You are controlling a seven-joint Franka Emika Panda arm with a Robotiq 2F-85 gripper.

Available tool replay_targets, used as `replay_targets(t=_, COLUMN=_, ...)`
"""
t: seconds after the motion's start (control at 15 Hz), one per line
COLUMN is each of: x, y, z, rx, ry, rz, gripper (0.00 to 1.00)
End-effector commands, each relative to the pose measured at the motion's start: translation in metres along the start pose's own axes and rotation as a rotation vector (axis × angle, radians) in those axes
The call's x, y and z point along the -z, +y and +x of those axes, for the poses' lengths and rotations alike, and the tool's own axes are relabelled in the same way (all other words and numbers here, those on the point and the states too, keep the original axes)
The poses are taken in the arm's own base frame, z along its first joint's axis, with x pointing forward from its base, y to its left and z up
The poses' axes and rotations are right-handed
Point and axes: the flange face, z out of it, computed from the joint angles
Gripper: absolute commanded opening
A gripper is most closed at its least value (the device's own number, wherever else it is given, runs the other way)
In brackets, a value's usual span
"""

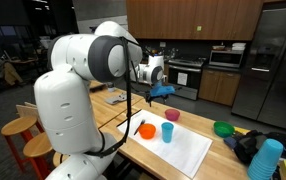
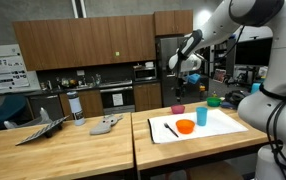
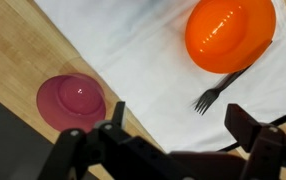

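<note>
The black plastic fork [image 3: 215, 95] lies flat on the white mat [image 3: 133, 60]. Its tines point toward the mat's edge and its handle runs up toward the shallow orange plastic bowl [image 3: 230, 33], which also sits on the mat; I cannot tell whether the two touch. Just off the mat, on the bare wood, stands the small pink bowl [image 3: 71, 100]. My gripper [image 3: 173, 140] hangs high above that edge of the mat, between fork and pink bowl, with the jaws spread as wide as they go and holding nothing. A light-blue cup [image 1: 167, 132] stands on the mat beside the orange bowl. I judge the risk lies in any descent from here. The fork is thin and flat, so my fingertips could scrape and bunch the mat, dragging the orange bowl and cup, or one finger could clip the pink bowl's rim and tip it.
</note>
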Motion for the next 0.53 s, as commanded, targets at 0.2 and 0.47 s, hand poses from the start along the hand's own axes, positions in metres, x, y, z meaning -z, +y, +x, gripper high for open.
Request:
replay_targets(t=0.2, x=0.029, y=-0.016, z=0.036, rx=-0.202, ry=0.018, rz=-0.038, gripper=1.0)
replay_targets(t=0.47, x=0.02, y=-0.018, z=0.035, rx=-0.178, ry=0.023, rz=-0.031, gripper=1.0)
